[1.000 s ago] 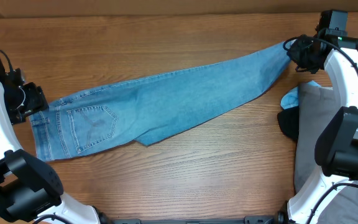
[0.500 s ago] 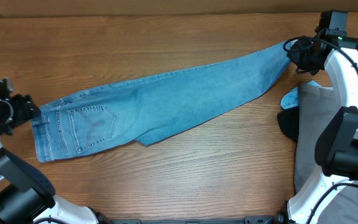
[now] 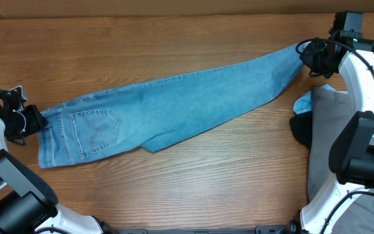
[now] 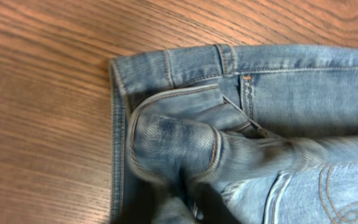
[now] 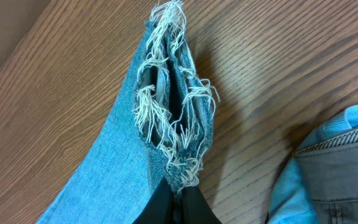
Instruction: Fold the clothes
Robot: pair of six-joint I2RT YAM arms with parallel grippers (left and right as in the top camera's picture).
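Observation:
The light-blue jeans (image 3: pixel 174 104) lie stretched across the wooden table, waistband at the left and frayed hems at the far right. At the waistband end, my left gripper (image 3: pixel 34 121) holds a bunched fold of denim. In the left wrist view that fold (image 4: pixel 173 143) rises between the dark fingers of the left gripper (image 4: pixel 183 201), which is shut on it. My right gripper (image 3: pixel 306 53) is shut on the frayed leg hems (image 5: pixel 176 124). The right wrist view shows the right gripper (image 5: pixel 176 190) with its black fingers pinched together on the hems.
A pile of grey trousers (image 3: pixel 333 130) lies at the right edge, with a small pale-blue garment (image 3: pixel 302 103) and a black one (image 3: pixel 299 130) beside it, close to the right arm. The table's back edge runs just behind the right gripper.
My left gripper drew back to the left, then returned to the waistband and closed on it, bunching the denim. The right gripper and the hems have not moved.

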